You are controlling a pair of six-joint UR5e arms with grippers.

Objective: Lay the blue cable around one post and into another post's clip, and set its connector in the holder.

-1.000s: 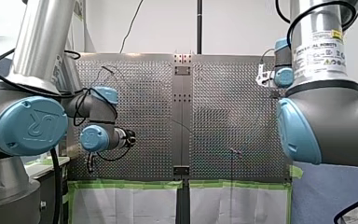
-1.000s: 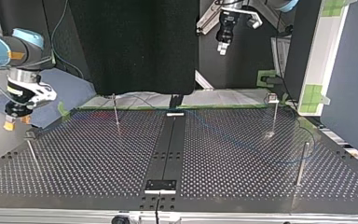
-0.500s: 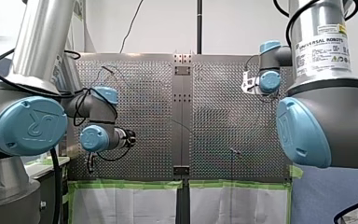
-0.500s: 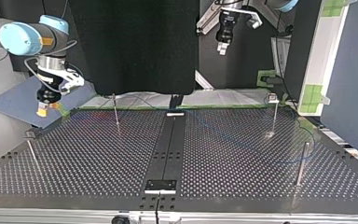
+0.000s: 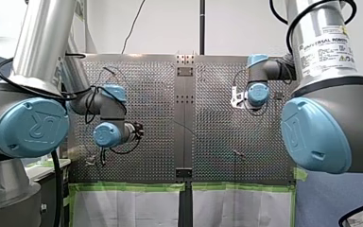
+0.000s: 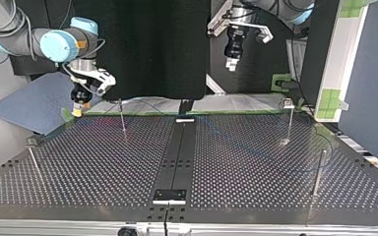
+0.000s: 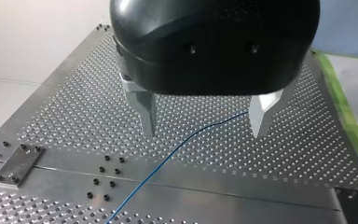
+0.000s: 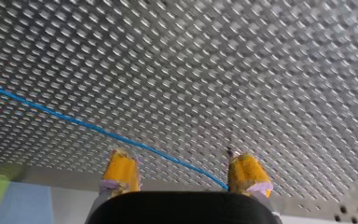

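Blue cable [image 7: 168, 158]: lies slack and flat on the perforated table [image 7: 60, 116], crossing the smooth centre plate [image 7: 242, 200]; nothing holds it.
Connector: not made out in any view; the holder likewise not identified.
Routing done: none, as far as shows. In the top view the cable is only a faint line on the table. It is wound round no slim post [image 6: 122, 120] and is not seated in the clip-topped post [image 6: 289, 125].
Routing left: judged to be the whole job, namely pick-up, turn round a post, clip, connector.
Left gripper [image 7: 204, 134]: metal fingers spread wide, empty. It hangs above the table; the cable passes beneath the gap between its fingers, clear of both.
Right gripper [image 8: 184, 173]: yellow pads spread wide, nothing between them. The cable runs across the table ahead of it and drops out of sight beside one pad; no contact seen.
Risk: a thin, slack cable may slip a shallow pinch.
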